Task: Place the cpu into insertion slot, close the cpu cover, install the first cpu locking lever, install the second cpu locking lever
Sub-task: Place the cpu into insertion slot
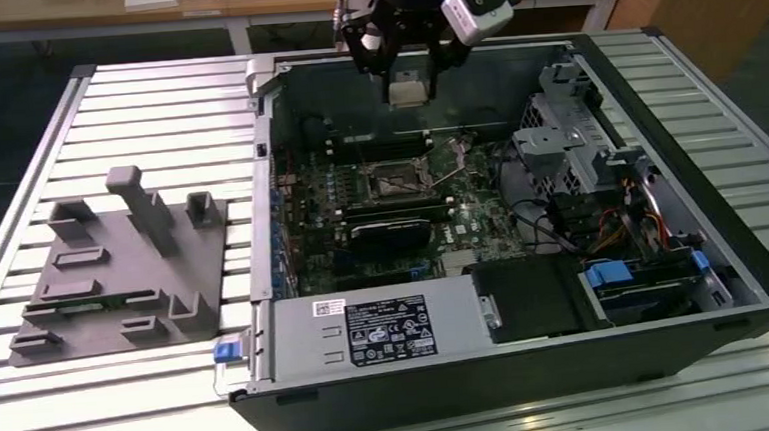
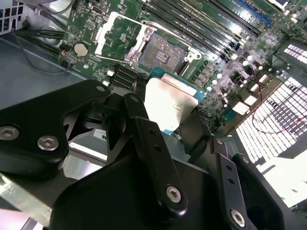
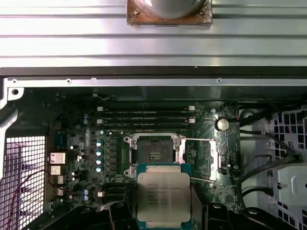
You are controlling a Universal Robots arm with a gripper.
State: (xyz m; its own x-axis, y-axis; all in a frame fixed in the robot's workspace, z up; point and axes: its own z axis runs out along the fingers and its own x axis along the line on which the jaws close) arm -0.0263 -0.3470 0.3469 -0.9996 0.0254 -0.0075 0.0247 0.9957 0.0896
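Observation:
My gripper [image 1: 408,86] is shut on the cpu [image 1: 408,95], a pale silvery square chip, and holds it above the open computer case. In the first wrist view the cpu [image 3: 163,195] hangs just short of the insertion slot [image 3: 154,154], whose dark centre lies bare. The exterior view shows the insertion slot [image 1: 393,178] on the motherboard, well below the chip. The cpu cover [image 3: 212,158] is swung open to one side of the slot, with thin wire locking levers [image 3: 199,140] released beside it. In the second wrist view, dark fingers [image 2: 144,129] flank the cpu [image 2: 168,103] over the insertion slot [image 2: 163,53].
The case walls [image 1: 265,183] ring the motherboard. A labelled power supply [image 1: 385,331] fills the near end, with a drive cage [image 1: 575,144] and cables [image 1: 613,227] on the exterior view's right. Memory slots [image 3: 146,115] run beside the socket. A grey fixture [image 1: 120,262] sits on the slatted table [image 1: 151,110].

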